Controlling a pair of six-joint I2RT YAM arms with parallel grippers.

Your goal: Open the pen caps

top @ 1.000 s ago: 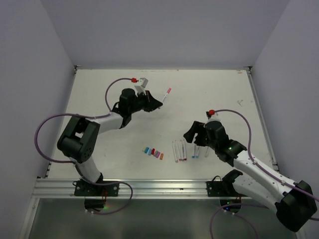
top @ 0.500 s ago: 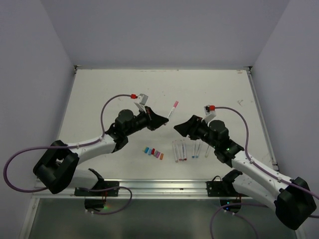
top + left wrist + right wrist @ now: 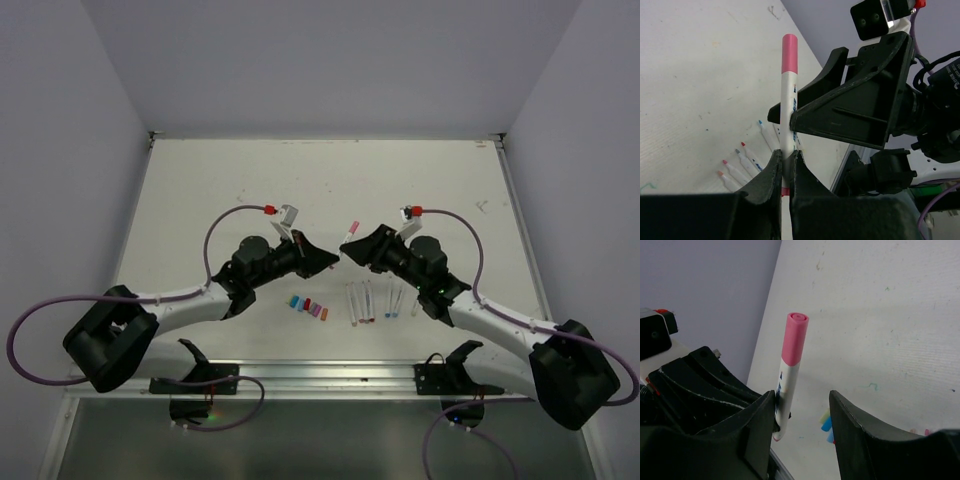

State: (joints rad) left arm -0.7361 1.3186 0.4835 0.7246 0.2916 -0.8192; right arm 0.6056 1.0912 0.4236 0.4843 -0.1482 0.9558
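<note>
Pink pen cap (image 3: pixel 795 337) sits on the upper end of a white pen (image 3: pixel 787 110), which is held above the middle of the table (image 3: pixel 200 190). The left gripper (image 3: pixel 785 161) is clamped on the barrel. The right gripper (image 3: pixel 800 402) has its jaws apart, with one finger just beside the barrel below the cap. Loose caps (image 3: pixel 308 306) and uncapped pens (image 3: pixel 365 300) lie on the table near the arms.

Our two arms stretch inward, tips nearly meeting at centre; our left claw (image 3: pixel 328 262) is clamped tight, our right claw (image 3: pixel 352 253) has its jaws parted.
</note>
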